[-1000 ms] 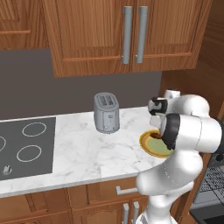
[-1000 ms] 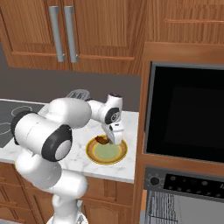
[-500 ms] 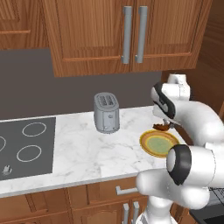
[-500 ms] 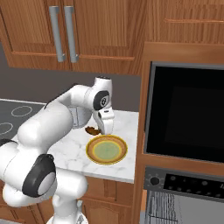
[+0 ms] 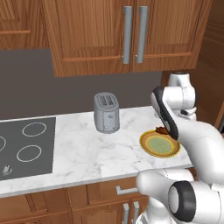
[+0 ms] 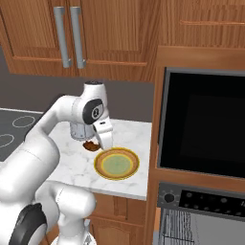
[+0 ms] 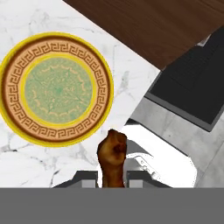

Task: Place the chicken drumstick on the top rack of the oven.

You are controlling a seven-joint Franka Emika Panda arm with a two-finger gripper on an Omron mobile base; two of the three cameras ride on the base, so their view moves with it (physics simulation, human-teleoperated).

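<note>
Hand view: hand (image 7: pixel 112 177) clamps drumstick (image 7: pixel 112 153), clear of plate (image 7: pixel 56 89). Carry level toward oven (image 6: pixel 203 125); avoid cabinet edge.

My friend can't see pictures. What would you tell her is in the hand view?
Looking straight down, the claw grips a brown chicken drumstick, lifted off the round yellow plate that lies beside it on the white marble counter. Past the counter's edge are a dark wood panel and part of the dark oven.
</note>
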